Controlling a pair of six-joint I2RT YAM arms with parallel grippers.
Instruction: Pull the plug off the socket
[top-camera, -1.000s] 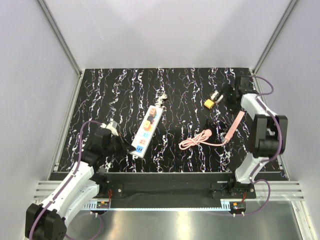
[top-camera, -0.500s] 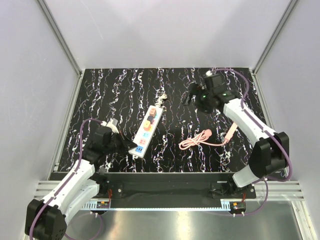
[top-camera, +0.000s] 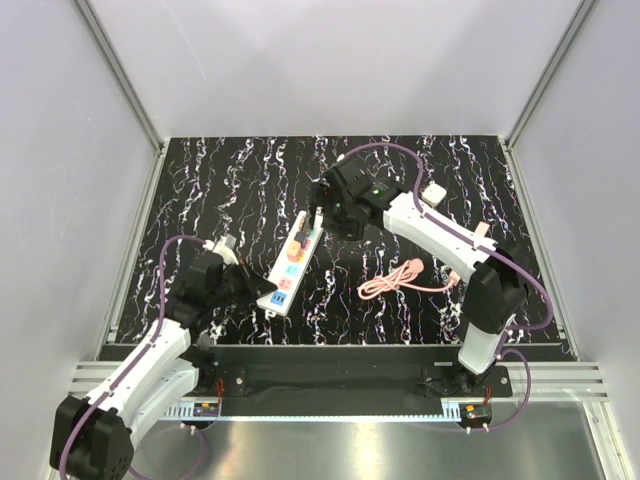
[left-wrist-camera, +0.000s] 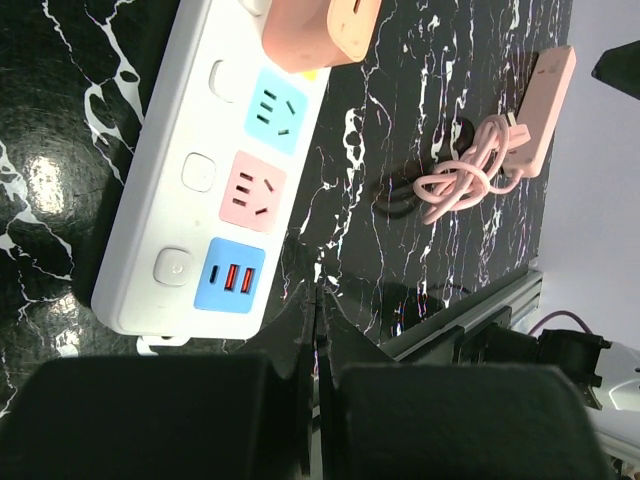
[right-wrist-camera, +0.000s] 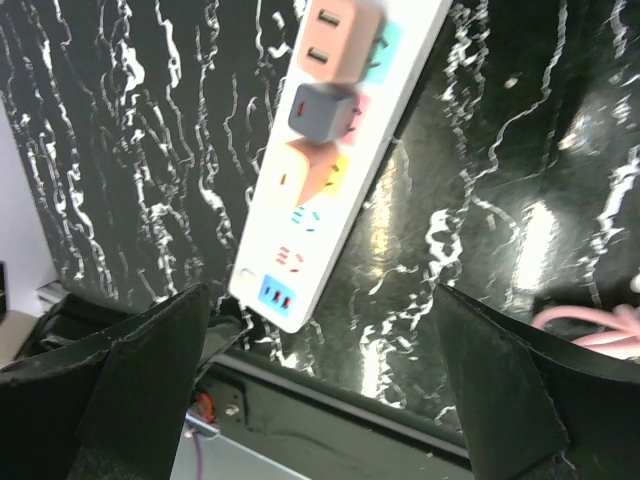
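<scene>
The right arm (top-camera: 430, 228) has swung in from the far corner, jaws wide above the socket (top-camera: 290, 265) and its plugs (right-wrist-camera: 325, 108). Left jaws stay shut by its near end, so the pull looks next.

I work in a lab test cell: plain white panels (top-camera: 300, 60) close me in at nine, twelve and three o'clock, joined by aluminium posts (top-camera: 118, 75). A black marbled mat (top-camera: 220, 180) covers the floor, and at six o'clock runs the slotted aluminium rail (top-camera: 585, 378) I am bolted to.
</scene>
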